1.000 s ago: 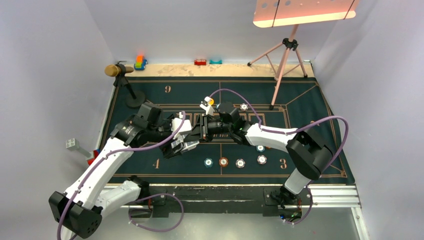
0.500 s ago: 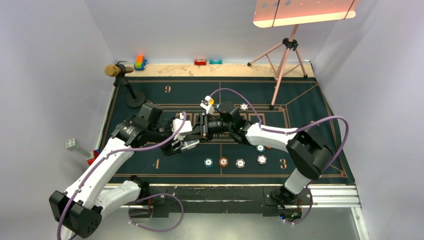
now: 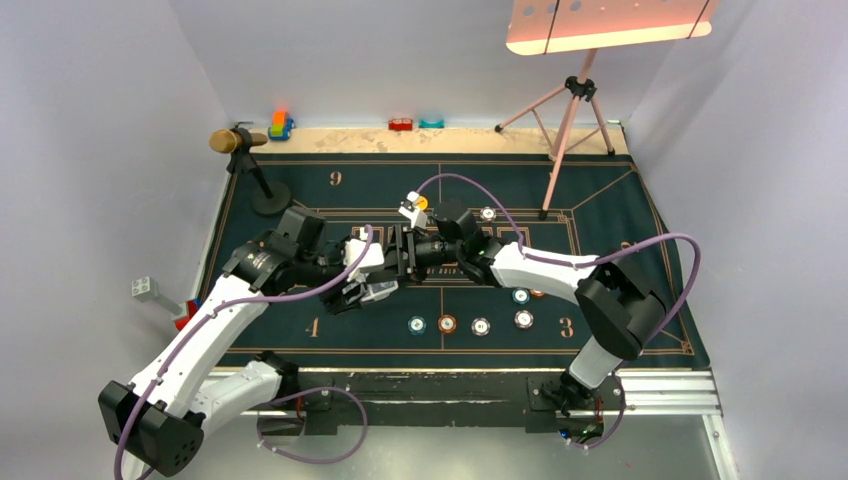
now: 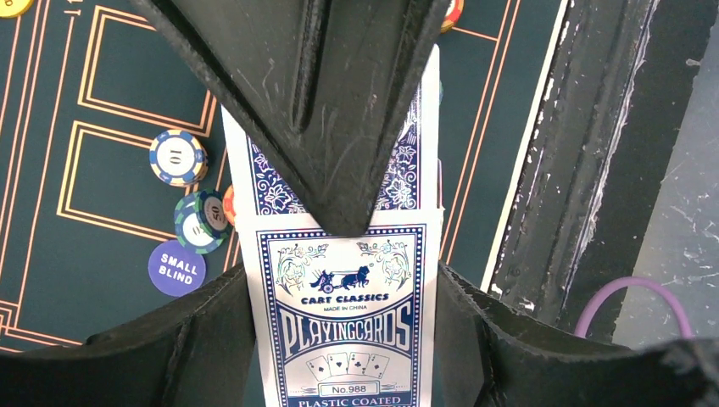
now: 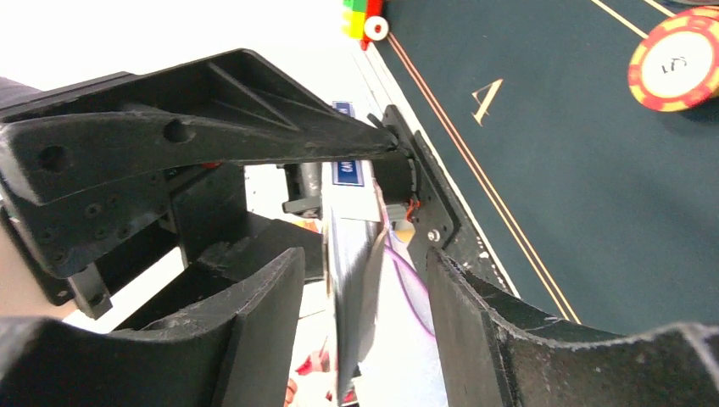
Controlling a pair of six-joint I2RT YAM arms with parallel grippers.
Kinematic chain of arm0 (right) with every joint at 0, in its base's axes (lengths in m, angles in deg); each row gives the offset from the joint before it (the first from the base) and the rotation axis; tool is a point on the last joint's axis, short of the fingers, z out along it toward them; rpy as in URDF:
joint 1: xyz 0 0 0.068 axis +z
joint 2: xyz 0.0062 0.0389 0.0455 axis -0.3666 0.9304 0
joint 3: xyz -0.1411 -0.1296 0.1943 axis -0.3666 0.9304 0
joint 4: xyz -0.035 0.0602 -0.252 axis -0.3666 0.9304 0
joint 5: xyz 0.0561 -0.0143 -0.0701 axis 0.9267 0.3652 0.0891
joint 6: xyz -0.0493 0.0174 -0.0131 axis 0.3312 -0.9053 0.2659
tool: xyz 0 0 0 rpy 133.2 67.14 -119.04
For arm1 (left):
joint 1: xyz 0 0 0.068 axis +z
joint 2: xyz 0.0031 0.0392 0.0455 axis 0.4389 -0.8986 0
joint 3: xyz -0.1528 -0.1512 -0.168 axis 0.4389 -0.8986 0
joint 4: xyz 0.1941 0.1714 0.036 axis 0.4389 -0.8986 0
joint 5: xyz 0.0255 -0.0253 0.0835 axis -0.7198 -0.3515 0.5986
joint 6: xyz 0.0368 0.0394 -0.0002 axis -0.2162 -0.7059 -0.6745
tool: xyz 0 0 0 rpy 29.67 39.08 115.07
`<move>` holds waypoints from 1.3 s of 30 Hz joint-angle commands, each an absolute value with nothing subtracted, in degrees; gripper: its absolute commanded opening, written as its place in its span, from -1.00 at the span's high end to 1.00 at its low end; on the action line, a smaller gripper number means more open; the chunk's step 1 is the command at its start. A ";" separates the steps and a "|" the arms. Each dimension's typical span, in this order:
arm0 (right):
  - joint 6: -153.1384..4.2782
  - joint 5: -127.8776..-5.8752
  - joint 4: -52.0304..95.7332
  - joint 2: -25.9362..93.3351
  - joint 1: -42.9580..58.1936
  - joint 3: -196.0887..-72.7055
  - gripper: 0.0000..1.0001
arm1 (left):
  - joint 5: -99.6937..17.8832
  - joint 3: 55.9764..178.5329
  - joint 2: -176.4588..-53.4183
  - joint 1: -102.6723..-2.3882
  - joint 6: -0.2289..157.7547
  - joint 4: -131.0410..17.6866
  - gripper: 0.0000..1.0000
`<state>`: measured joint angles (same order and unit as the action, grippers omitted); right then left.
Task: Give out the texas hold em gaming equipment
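Observation:
A blue-and-white pack of playing cards [image 4: 343, 322] hangs above the mat, and my left gripper [image 4: 343, 348] is shut on its two long edges. In the top view the two grippers meet at mid-mat, left gripper [image 3: 385, 272] facing right gripper [image 3: 403, 250]. My right gripper [image 5: 360, 271] is open around the pack's thin edge [image 5: 352, 288], with a gap on each side. One right finger [image 4: 331, 110] lies across the pack's upper half. Striped chips [image 3: 447, 324] lie in a row on the mat's near part. A navy small-blind disc [image 4: 176, 268] lies beside two chips [image 4: 201, 222].
The dark green mat [image 3: 600, 200] covers the table. A microphone on a round base [image 3: 262, 190] stands at the back left, and a pink tripod [image 3: 565, 120] at the back right. Small toys [image 3: 280, 125] line the far edge. A red-yellow chip [image 5: 678, 59] lies farther off.
My left gripper has closed on the pack of cards. My right gripper, earlier closed on the pack, has opened off it. Both arms have barely shifted.

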<state>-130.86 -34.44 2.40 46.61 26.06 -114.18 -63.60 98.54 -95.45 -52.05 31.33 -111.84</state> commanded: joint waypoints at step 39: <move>-124.57 -36.43 9.10 44.16 26.29 -115.72 -0.18 | -67.78 103.95 -96.13 -52.22 31.01 -115.97 0.00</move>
